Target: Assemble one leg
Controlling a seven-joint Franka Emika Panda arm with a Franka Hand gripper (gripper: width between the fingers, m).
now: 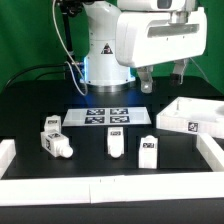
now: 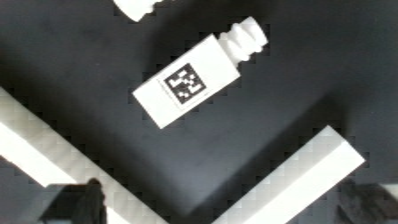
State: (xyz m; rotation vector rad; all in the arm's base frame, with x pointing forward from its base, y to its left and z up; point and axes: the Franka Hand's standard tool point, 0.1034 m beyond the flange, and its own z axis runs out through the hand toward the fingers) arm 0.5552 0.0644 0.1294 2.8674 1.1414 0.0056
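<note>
Several white legs with marker tags lie on the black table: two at the exterior view's left (image 1: 53, 140), one in the middle (image 1: 115, 141) and one to its right (image 1: 149, 150). My gripper (image 1: 162, 76) hangs high above the table at the back right, open and empty. In the wrist view one leg (image 2: 192, 82) lies flat on the dark table, tag up, with its ribbed end (image 2: 246, 40) pointing away. It lies well clear of my gripper (image 2: 226, 208), whose dark fingers (image 2: 71, 203) show far apart at the frame's corners. I cannot tell which of the legs this one is.
The wide white tray-like board (image 1: 192, 116) lies at the exterior view's right. The marker board (image 1: 104, 116) lies in front of the robot base. White rails (image 1: 110, 188) border the table's front and sides. Two white bars (image 2: 306, 168) cross the wrist view near my fingers.
</note>
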